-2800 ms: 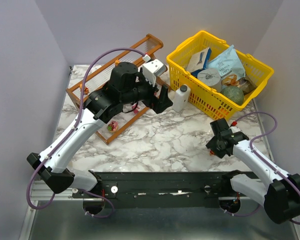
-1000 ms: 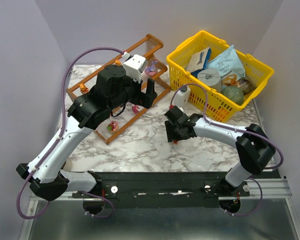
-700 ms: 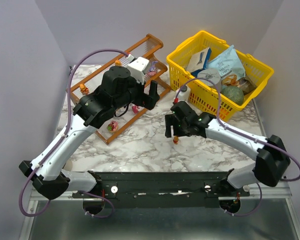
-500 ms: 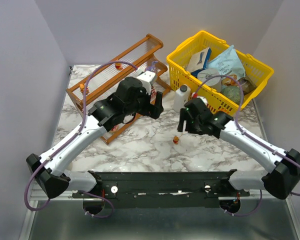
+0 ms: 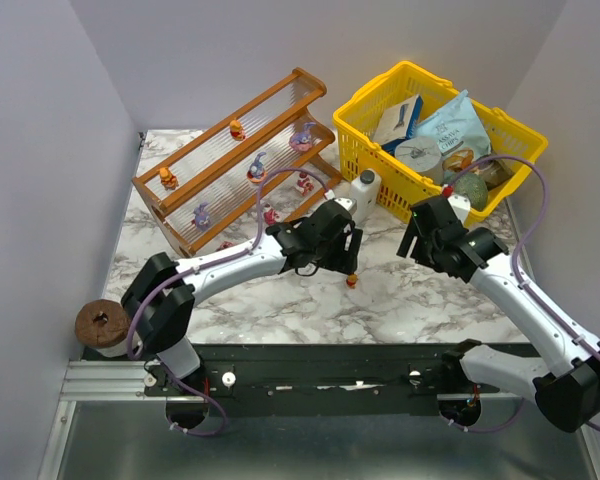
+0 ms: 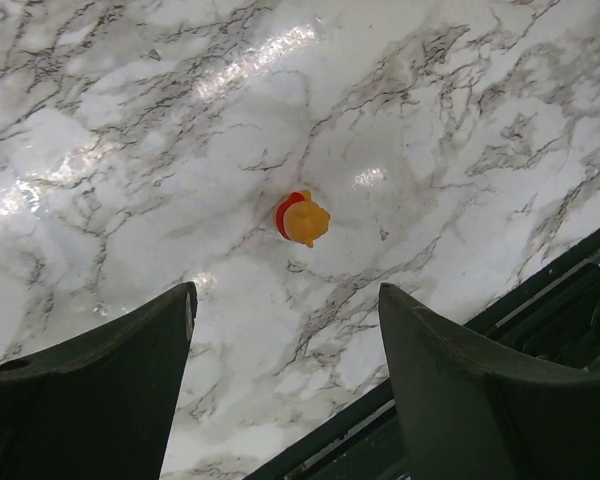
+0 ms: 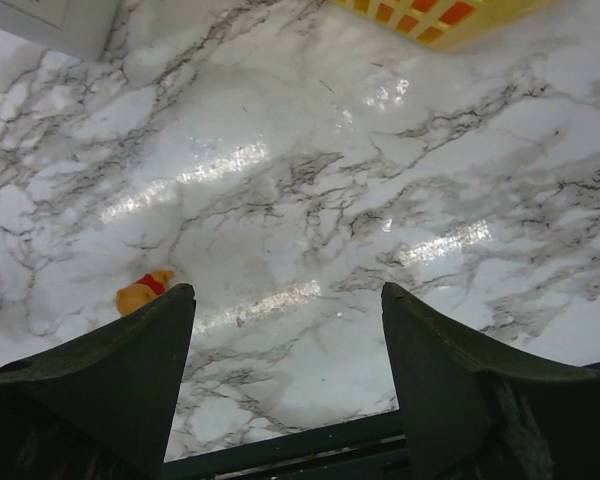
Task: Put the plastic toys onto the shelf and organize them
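at the middle of the grey-veined white marble tabletop [image 5: 390, 300], a tiny orange-yellow plastic figurine with a red band [image 6: 302, 218] lies alone, touching nothing. in the overhead view it sits at about 5 o'clock from the left gripper [image 6: 285, 305]; in the left wrist view it lies at 12 o'clock, just ahead of the finger gap. the left gripper's jaws stand wide apart and hold nothing. the right gripper [image 7: 288, 300], off at 2 o'clock from the figurine, is likewise spread wide and empty, with the figurine at its 9 o'clock.

the stepped brown wooden shelf with clear ribbed tiers [image 5: 265, 93] stands at 10 o'clock from the figurine and carries other small plastic toys [image 5: 257, 165] in purple, orange and pink.

judged by its size, the figurine is very light, rigid and smooth — likely to skid or tip on the glossy marble if one finger meets it first. the best hold appears to be across the rounded body near the red band — both fingers closing evenly, low to the table.
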`<state>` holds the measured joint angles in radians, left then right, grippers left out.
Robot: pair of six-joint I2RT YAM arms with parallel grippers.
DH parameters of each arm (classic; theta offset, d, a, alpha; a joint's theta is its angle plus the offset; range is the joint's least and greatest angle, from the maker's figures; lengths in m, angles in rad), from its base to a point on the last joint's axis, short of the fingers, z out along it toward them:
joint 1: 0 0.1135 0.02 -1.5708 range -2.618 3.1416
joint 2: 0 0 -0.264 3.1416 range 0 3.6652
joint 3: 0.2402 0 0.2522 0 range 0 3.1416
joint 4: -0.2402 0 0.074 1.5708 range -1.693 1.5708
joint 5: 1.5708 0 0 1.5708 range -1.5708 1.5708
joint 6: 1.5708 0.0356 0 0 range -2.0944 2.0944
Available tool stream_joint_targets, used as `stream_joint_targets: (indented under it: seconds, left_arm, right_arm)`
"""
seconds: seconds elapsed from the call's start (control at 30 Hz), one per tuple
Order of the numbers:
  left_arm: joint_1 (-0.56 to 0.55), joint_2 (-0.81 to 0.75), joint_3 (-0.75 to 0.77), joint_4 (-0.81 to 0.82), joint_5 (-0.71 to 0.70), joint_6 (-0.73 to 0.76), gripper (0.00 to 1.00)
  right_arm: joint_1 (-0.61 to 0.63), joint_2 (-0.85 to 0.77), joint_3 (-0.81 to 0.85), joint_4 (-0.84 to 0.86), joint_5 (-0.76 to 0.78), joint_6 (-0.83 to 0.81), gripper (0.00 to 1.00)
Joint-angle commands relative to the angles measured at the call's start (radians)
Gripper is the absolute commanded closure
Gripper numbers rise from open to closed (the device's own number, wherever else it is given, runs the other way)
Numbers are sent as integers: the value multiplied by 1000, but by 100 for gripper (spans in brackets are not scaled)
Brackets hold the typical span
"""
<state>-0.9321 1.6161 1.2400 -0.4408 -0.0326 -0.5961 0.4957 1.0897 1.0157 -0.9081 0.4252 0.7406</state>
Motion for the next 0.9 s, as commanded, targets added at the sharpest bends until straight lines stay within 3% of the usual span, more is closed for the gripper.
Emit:
stream_joint_targets:
  seconds: [0.0, 0.33, 0.87]
  left_arm:
    - [-17, 50, 1, 123, 26, -37, 17]
    - [-56, 191, 26, 128, -4, -68, 26]
    - [-59, 278, 78, 97, -47, -68, 43]
  right_arm:
    - [-11, -22, -39, -38, 15, -7, 18]
    - [-20, -51, -66, -32, 18, -29, 18]
    - [-28, -80, -97, -22, 17, -40, 18]
